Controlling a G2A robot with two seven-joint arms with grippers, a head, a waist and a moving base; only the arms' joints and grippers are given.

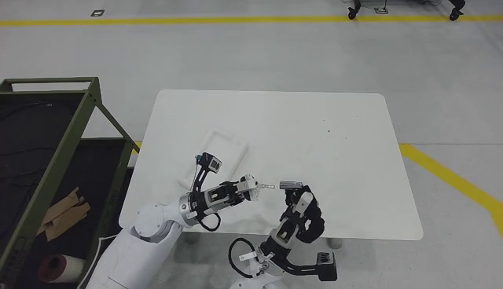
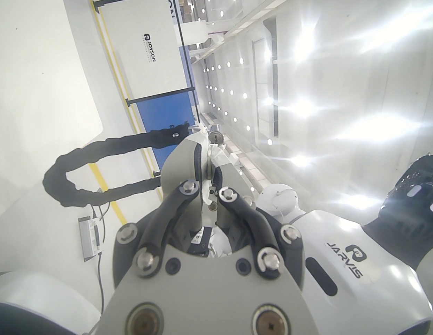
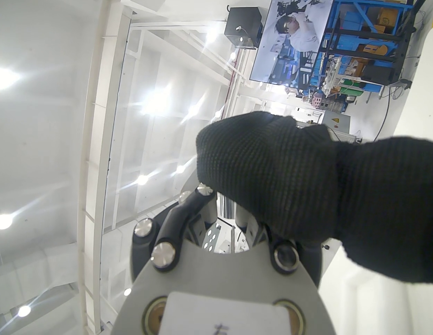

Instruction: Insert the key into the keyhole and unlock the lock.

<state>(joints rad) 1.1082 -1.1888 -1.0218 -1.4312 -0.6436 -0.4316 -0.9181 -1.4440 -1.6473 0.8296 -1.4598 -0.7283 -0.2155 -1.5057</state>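
Low centre in the top view, the left pincer (image 1: pixel 255 185) clamps the key (image 2: pixel 218 129), its blade showing. The right pincer (image 1: pixel 303 204) sits just beside it; it holds the lock.

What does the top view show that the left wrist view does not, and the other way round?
Top view, not the left wrist view: the right tool facing the key across a small gap, above the near edge of the table, and a white tray lying farther in on the table. Left wrist view, not the top view: the lock's round metal end face with the keyhole, which looks empty. Both: the left tool shut on the key, and the white tabletop.
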